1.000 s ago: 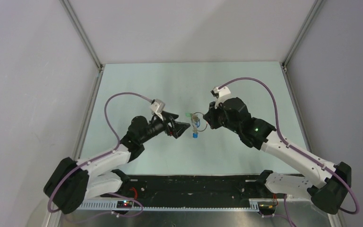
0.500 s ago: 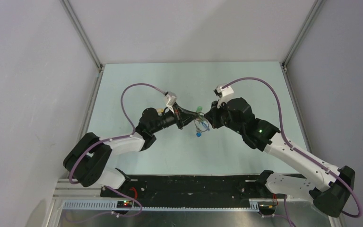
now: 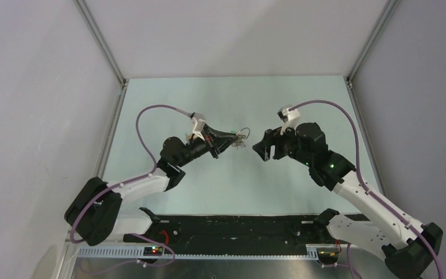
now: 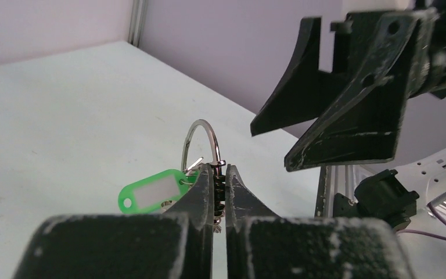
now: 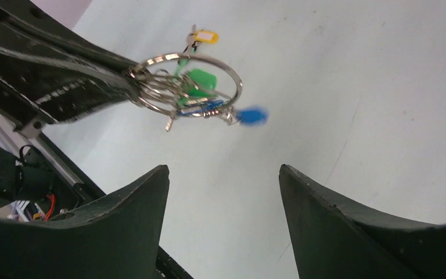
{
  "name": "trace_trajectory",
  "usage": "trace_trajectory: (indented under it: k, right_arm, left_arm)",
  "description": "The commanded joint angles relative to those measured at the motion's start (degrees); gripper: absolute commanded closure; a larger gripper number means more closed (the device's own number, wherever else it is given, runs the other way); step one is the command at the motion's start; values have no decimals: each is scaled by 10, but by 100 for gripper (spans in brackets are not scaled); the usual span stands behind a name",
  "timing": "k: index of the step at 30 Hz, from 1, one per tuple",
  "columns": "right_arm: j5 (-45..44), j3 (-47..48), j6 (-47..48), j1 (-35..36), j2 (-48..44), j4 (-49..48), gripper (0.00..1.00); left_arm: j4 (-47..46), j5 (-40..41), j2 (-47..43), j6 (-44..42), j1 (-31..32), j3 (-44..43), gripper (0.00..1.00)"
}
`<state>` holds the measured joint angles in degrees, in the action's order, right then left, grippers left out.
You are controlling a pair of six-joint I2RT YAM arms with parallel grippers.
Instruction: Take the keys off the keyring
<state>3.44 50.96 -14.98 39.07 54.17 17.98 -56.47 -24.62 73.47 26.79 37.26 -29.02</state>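
The keyring (image 5: 241, 87), a thin silver wire ring, hangs in the air above the table with the keys bunched on it. A blue-headed key (image 5: 251, 116) swings blurred at its lower right, and a green head (image 5: 200, 78) sits inside the loop. My left gripper (image 4: 220, 168) is shut on the keyring (image 4: 202, 135) where the small loops gather; a green tag (image 4: 151, 192) dangles to its left. In the top view the left gripper (image 3: 230, 141) holds the keyring (image 3: 243, 133) at table centre. My right gripper (image 5: 223, 174) is open and holds nothing, a short way right of the ring (image 3: 264, 148).
A small yellow tag (image 5: 205, 36) shows just beyond the ring; I cannot tell whether it is attached. The pale green table (image 3: 302, 110) is walled by grey panels left, right and back. The right gripper's fingers (image 4: 348, 110) loom close in the left wrist view.
The left gripper reached in, shut on the keyring and carried it left and up. The right gripper, earlier shut on the ring, opened, let go and drew back to the right.
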Motion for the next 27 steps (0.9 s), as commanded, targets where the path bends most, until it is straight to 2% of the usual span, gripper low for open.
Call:
trace_trajectory:
  k: [1,6,17,22,24,27]
  right_arm:
    - [117,-37,-5,-24,-30,-70,25]
    - [154,-54,-1,-25,-21,-116,23]
    - [184,-58,59,-21,-40,-201,24]
    - [200,-60,89,-12,-57,-211,25]
    - [215,-60,95,-5,-60,-213,28]
    - [237,-60,103,7,-61,-215,39]
  left_arm:
    - [-37,12,-49,-26,-2,1,100]
    - [-30,-2,-71,-26,-2,-5,100]
    - [6,-106,-118,-38,-2,-32,100]
    - [20,-144,-138,-37,-2,-40,100]
    - [32,-149,-143,-38,-2,-42,100]
    - [39,-147,-144,-41,-2,-43,100]
